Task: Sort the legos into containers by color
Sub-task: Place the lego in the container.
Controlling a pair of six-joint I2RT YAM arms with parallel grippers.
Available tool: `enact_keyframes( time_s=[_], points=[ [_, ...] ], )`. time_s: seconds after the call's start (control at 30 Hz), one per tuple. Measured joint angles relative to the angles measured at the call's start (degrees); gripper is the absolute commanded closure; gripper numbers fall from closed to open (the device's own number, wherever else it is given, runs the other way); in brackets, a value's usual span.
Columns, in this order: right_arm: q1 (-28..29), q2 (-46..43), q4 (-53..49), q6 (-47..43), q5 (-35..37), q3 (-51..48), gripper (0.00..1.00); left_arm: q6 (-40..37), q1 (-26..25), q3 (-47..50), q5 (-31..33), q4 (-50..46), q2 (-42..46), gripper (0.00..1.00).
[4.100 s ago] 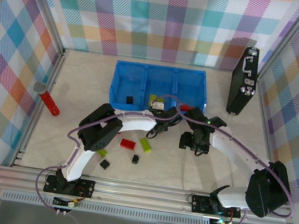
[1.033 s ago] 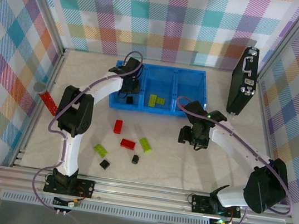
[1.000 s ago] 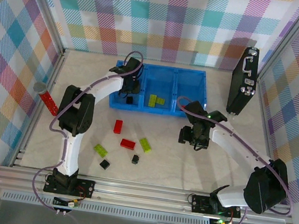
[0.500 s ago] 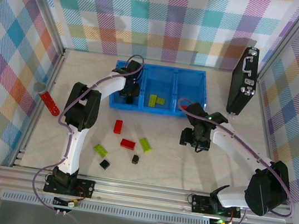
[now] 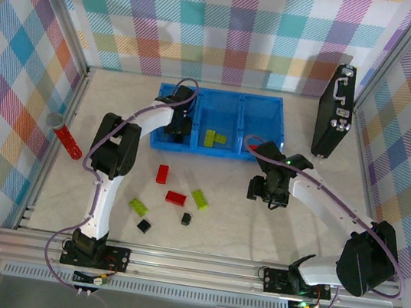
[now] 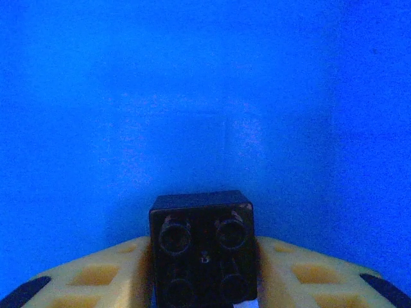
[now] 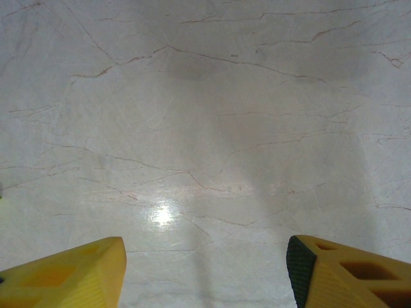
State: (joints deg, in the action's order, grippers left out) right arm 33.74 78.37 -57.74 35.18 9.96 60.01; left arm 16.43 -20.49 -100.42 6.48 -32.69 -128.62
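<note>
The blue tray (image 5: pixel 213 153) holds the three containers side by side. My left gripper (image 5: pixel 180 125) hangs over the left container, shut on a black lego (image 6: pixel 202 247) that sits between its yellow fingers (image 6: pixel 96 276) against blue plastic. Two green legos (image 5: pixel 214 137) lie in the middle container. On the table lie two red legos (image 5: pixel 162 173) (image 5: pixel 176 198), two green ones (image 5: pixel 200 198) (image 5: pixel 137 206) and two black ones (image 5: pixel 186 219) (image 5: pixel 144 225). My right gripper (image 5: pixel 268 192) (image 7: pixel 205 269) stands open over bare table right of them.
A black case (image 5: pixel 334 111) with metal latches stands upright at the back right. A red cylinder (image 5: pixel 68 141) with a grey cap stands by the left wall. Checked walls close in the table on three sides.
Since four seconds ago, my left arm has swung from the table in front of the tray up into the left container with the black lego. The right arm has hardly moved.
</note>
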Motion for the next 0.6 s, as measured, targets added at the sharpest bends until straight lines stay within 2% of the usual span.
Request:
enact_keyframes(
  time_s=[0.27, 0.6],
  points=[
    [0.0, 0.6, 0.0, 0.0, -0.1, 1.2, 0.32, 0.0, 0.0, 1.0, -0.9, 0.0, 2.9, 0.55],
    [0.7, 0.9, 0.3, -0.1, -1.4, 2.5, 0.32, 0.0, 0.0, 1.1, -1.5, -0.3, 10.6, 0.54]
  ],
)
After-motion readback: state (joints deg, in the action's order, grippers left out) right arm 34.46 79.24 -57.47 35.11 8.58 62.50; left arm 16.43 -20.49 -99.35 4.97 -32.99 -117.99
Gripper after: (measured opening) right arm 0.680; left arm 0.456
